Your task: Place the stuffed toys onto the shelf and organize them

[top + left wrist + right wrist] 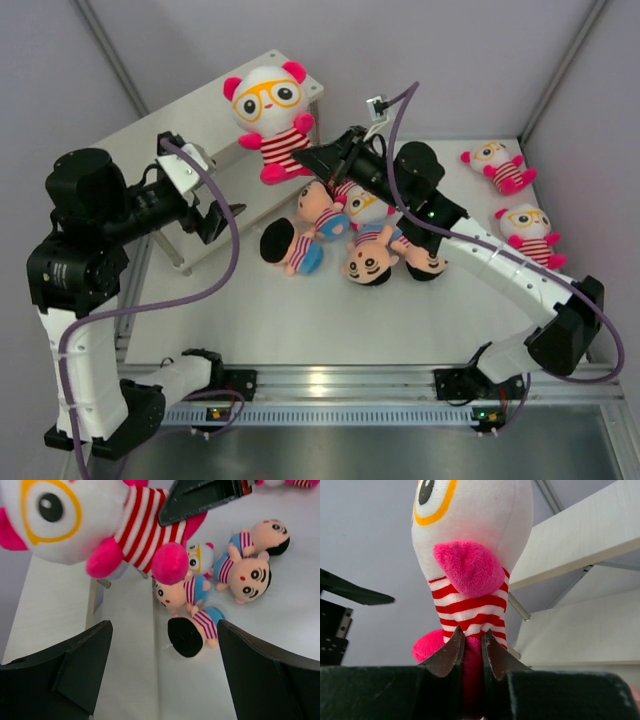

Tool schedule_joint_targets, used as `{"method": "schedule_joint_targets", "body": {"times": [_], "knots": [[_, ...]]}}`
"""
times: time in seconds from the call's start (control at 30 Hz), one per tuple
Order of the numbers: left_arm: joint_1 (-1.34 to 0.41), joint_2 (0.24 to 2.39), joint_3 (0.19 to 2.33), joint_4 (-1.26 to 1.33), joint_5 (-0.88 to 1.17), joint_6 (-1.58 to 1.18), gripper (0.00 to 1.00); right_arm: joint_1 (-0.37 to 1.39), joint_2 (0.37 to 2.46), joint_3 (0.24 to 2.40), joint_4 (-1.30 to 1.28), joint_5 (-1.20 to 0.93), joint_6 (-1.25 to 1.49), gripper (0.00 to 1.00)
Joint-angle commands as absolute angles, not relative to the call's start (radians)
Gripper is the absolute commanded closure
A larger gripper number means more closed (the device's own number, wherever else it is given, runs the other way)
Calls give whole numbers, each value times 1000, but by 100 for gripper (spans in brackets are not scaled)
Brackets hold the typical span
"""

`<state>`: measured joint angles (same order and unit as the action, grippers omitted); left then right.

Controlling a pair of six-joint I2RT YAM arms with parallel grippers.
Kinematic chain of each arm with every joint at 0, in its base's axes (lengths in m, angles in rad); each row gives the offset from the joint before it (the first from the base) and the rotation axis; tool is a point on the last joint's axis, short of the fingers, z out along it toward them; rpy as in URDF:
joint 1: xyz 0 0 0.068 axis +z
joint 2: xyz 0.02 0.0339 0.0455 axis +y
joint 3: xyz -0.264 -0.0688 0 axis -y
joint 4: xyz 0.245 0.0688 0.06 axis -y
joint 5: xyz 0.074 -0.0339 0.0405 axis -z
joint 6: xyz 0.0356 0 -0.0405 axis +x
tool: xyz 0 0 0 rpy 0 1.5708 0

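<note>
Only the right wrist view shows the right fingers (487,650) clenched on the pink underside of the glasses-wearing striped toy (470,555), which is held head-up at the right end of the shelf (580,535). From above, five toys (350,235) crowd mid-desk and two glasses toys (505,165) lie far right. Bare desk (300,320) lies nearer. The left fingers (222,220) are spread and empty, that arm reaching level along the shelf's near side.
</note>
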<state>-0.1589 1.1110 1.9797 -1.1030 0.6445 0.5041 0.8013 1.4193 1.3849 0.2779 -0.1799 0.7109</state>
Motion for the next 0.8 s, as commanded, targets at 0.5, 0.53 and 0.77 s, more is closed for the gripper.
{"method": "schedule_joint_targets", "body": {"times": [0.5,0.53,0.77], "knots": [[-187,960,1804,-1181,612,1086,4,976,1614,1632,307,-152,792,100],[-187,966,1799,-1181,611,1088,6,979,1617,1632,308,-155,795,100],[-187,1029,1824,-1180,586,1126,21,1005,1623,1635,339,-166,818,100]]}}
